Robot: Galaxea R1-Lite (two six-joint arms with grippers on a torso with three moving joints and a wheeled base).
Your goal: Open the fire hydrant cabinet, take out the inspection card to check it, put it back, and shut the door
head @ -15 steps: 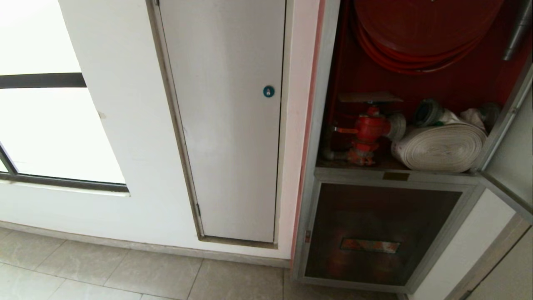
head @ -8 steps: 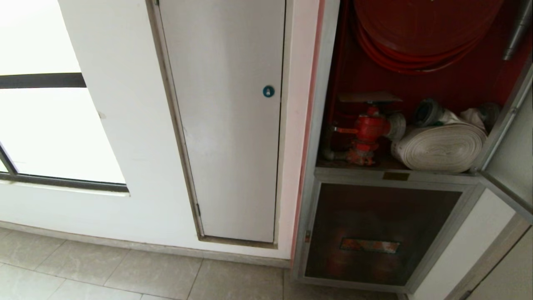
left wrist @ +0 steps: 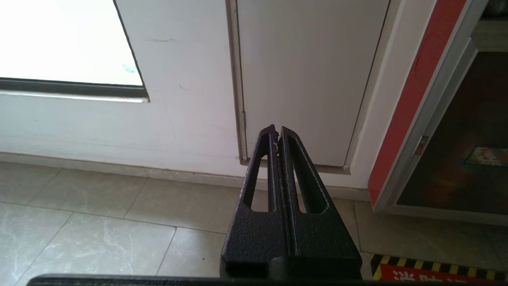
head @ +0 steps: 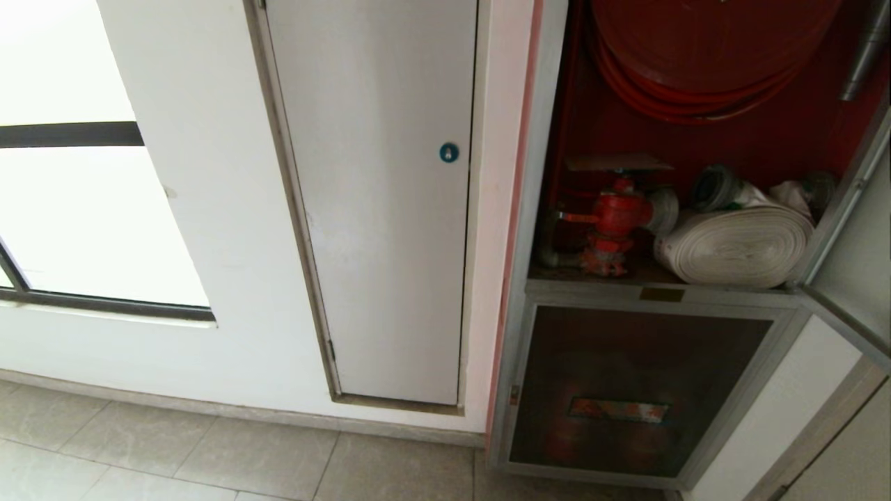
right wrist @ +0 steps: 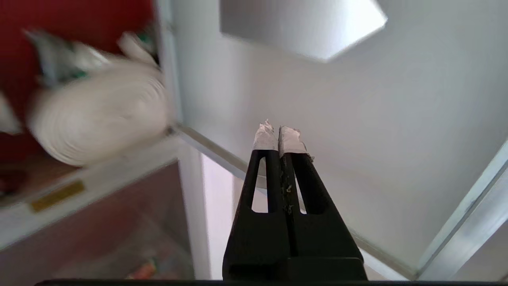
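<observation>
Door (right wrist: 337, 91) before closed, empty right tool (right wrist: 278, 137)

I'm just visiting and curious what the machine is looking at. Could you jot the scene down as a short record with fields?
Cabinet: the fire hydrant cabinet stands open, red inside
Door: the door is swung out at the right
Inside: red hose reel above; red valve beside a rolled white hose
Card: the inspection card lies flat on top of the valve
Right gripper: right gripper shut, empty, near the open door
Left gripper: left gripper shut, parked low over the floor
Nearby: white door panel with a blue lock
</observation>
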